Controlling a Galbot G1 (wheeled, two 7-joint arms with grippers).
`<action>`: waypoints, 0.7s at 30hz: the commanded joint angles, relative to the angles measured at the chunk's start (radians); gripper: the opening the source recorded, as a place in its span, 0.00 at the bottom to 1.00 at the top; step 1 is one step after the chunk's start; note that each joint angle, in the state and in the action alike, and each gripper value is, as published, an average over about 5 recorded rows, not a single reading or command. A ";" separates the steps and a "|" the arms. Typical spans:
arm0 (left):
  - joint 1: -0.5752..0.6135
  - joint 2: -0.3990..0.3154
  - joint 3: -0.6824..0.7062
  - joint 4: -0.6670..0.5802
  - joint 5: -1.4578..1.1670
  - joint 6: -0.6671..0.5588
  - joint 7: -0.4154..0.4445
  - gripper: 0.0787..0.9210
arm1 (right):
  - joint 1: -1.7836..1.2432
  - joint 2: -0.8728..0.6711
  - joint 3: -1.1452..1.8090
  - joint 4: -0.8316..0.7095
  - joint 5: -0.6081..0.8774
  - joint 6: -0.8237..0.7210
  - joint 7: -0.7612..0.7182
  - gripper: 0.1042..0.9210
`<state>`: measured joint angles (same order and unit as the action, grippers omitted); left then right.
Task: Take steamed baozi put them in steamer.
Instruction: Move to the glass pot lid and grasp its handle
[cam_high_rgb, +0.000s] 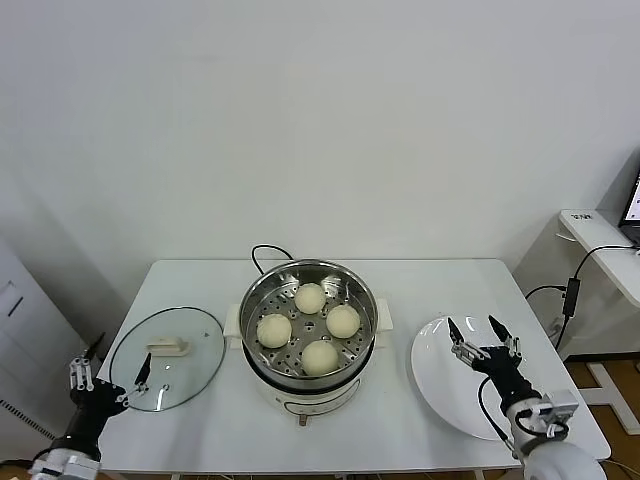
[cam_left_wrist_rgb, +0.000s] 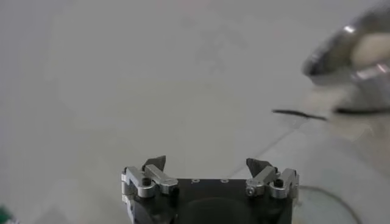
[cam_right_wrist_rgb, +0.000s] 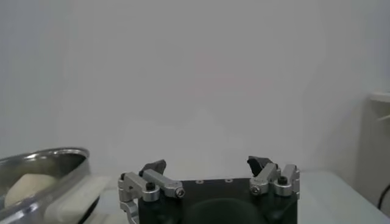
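Steel steamer (cam_high_rgb: 308, 335) stands mid-counter (cam_high_rgb: 400, 280) with all four steamed baozi (cam_high_rgb: 310, 297) on its perforated floor. My left tool (cam_high_rgb: 112, 367) hangs spread beside the glass lid (cam_high_rgb: 167, 358); my right tool (cam_high_rgb: 478, 335), likewise spread and empty, hovers over the white plate (cam_high_rgb: 440, 385).

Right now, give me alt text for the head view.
Four buns sit inside a steel steamer at the middle of a white table. A glass lid lies to its left and an empty plate to its right, with the left gripper and right gripper open beside them.
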<state>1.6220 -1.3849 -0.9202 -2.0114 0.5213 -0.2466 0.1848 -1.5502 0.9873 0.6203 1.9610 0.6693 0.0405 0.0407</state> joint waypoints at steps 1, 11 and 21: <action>-0.097 0.090 0.037 0.284 0.632 -0.272 -0.200 0.88 | -0.102 0.037 0.066 0.060 -0.048 -0.008 -0.016 0.88; -0.274 0.091 0.100 0.447 0.831 -0.215 -0.270 0.88 | -0.125 0.067 0.073 0.072 -0.073 0.000 -0.019 0.88; -0.386 0.079 0.113 0.573 0.925 -0.124 -0.311 0.88 | -0.155 0.091 0.094 0.085 -0.092 0.010 -0.023 0.88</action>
<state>1.3678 -1.3178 -0.8305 -1.5973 1.2582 -0.4046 -0.0641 -1.6803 1.0631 0.7016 2.0356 0.5947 0.0456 0.0208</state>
